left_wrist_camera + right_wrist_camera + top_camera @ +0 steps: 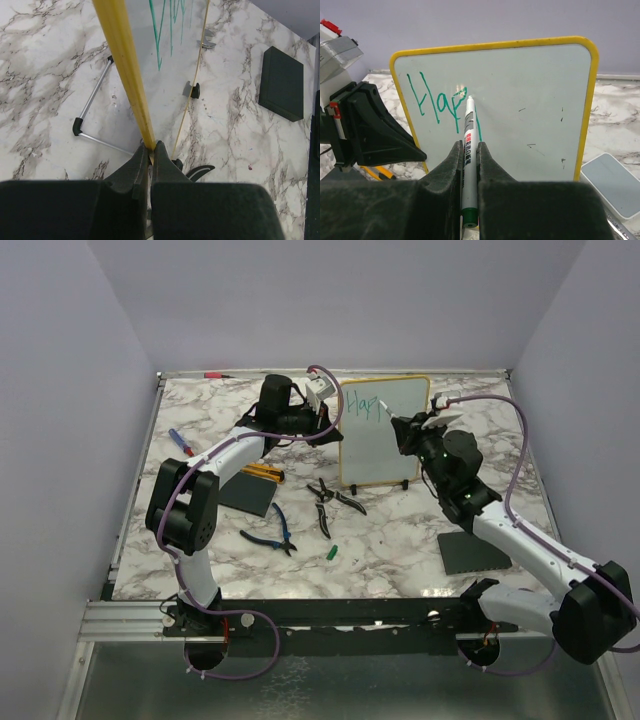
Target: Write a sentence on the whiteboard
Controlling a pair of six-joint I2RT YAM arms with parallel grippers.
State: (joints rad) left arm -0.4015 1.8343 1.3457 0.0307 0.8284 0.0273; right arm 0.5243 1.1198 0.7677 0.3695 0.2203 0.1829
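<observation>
The whiteboard [388,430] stands upright at the back middle of the table, white with a yellow rim [492,46]. Teal-green letters "Hap" and a further stroke, the start of the sentence [437,104], run along its upper left; they are also in the overhead view [362,404]. My right gripper [469,147] is shut on a white marker [468,145] with a green end, and its tip rests on the board beside the last letter. My left gripper [151,149] is shut on the board's yellow left edge [125,70], with green strokes [161,40] visible beyond it.
On the marble table lie black pliers [335,502], blue-handled pliers [272,533], a green marker cap [332,552], two flat dark grey pads [248,494] [472,552], a blue pen [181,442] and a red pen [214,373]. The board's metal stand [90,117] shows behind it.
</observation>
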